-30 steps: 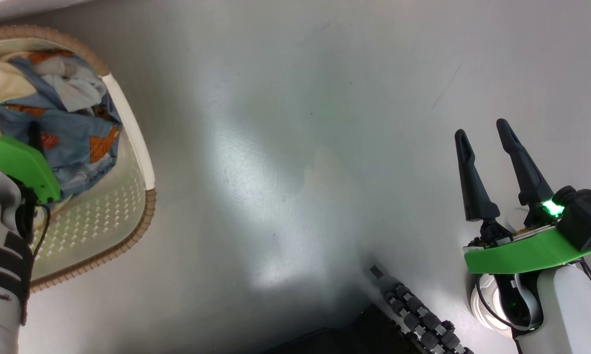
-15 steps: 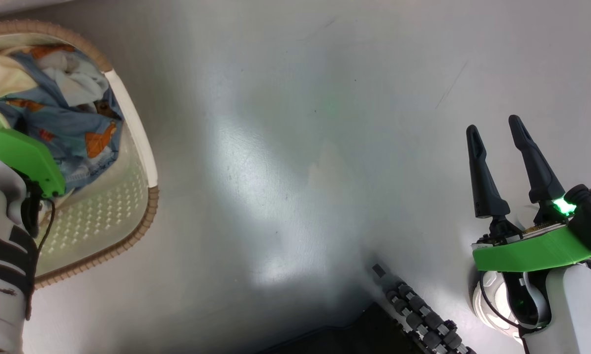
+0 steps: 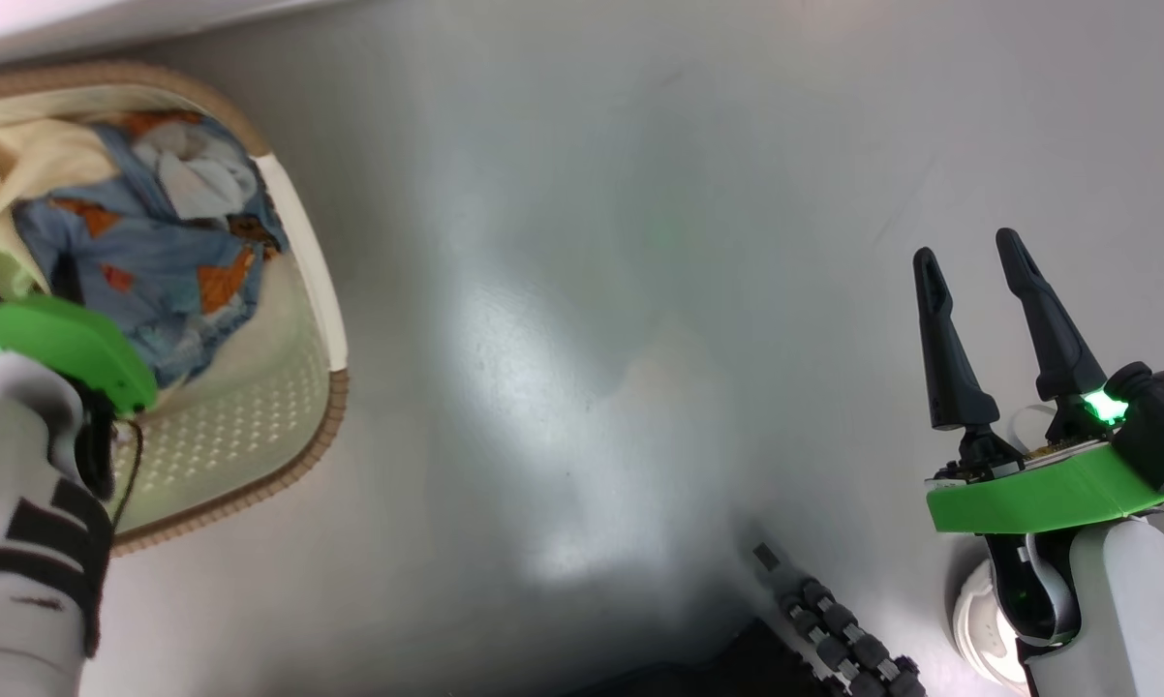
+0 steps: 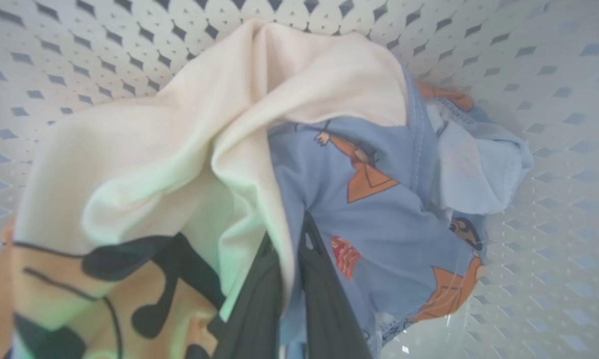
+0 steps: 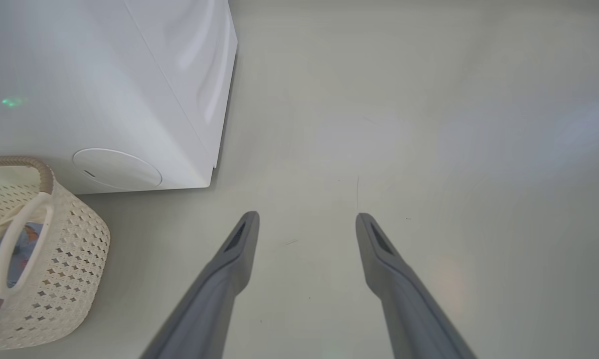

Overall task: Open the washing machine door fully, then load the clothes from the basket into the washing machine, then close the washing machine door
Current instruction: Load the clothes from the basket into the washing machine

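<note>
Nearest, at the right, the right jaws stand spread and empty over the pale grey floor (image 3: 640,290), their two long dark fingers (image 3: 942,358) pointing away and well apart from anything the task needs, so the left arm is plainly the one placed for this step. At the near left, the left jaws reach down into the small cream perforated plastic basket (image 3: 233,426) with its brown woven-look rim. The left wrist view shows them pressed together on a fold of the clothes (image 4: 379,209), pinching where the cream-white cloth piece (image 4: 180,149) meets the light blue fabric printed with orange figures. The rest of the heap lies straight ahead of the fingertips, spreading from them toward the basket's far wall. Just beside the basket, on its far side, stands the big white boxy washing machine (image 5: 105,75), so the pinched load probably has to rise clear of the rim first and then travel onward to the far side
</note>
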### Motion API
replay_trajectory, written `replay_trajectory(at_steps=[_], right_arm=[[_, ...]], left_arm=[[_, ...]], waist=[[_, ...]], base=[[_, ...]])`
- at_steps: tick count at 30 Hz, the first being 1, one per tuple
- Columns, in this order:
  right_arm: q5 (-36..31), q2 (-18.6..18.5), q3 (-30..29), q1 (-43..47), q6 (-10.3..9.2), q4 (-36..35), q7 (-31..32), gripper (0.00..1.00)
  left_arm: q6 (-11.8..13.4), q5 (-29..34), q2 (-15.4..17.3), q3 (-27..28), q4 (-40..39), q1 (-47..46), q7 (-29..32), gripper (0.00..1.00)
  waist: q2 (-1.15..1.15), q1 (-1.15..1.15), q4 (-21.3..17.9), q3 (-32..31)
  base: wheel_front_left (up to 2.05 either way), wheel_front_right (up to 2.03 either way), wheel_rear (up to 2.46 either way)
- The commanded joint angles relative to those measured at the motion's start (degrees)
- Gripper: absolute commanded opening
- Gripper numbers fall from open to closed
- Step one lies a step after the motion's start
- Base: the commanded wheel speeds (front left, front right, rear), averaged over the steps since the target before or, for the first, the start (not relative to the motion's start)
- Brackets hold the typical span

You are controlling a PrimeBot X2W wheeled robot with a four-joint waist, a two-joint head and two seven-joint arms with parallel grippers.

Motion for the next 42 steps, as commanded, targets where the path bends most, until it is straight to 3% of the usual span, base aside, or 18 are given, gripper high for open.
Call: replay_trajectory(at_steps=[1,6,22,42], right_arm=[[0.3,-0.5,1.1,1.4,0.09,-0.7,-0.3,1.0],[0.3,-0.6,1.1,1.7,0.09,-0.3,-0.3,1.0],[0.1,-0.8,1.5,4.6,0.09,1.8,-0.3,1.0],[-0.9,-1.1,1.9,12.5,0.09,4.4,-0.3,1.0]], left_arm=[[-0.3,-0.9,1.6,1.3,-0.7,4.0,-0.9,0.0],[-0.7,-2.2,1.3,2.7,-3.5,7.4,-1.6,0.0],[0.0,-1.3,-2.5,8.6,-23.9,25.3,-1.6,0.0],[-3.5,2.6,-9.1,13.2,-42.8,47.0,-1.6,0.0]], waist=[[0.0,0.0,1.6,-2.4],[0.0,0.0,3.0,-5.7],[0.0,0.0,6.2,-18.3],[0.0,0.0,9.3,-38.2]], base=[[0.0,0.0,0.0],[0.0,0.0,0.0],[0.0,0.0,0.0],[0.0,0.0,0.0]])
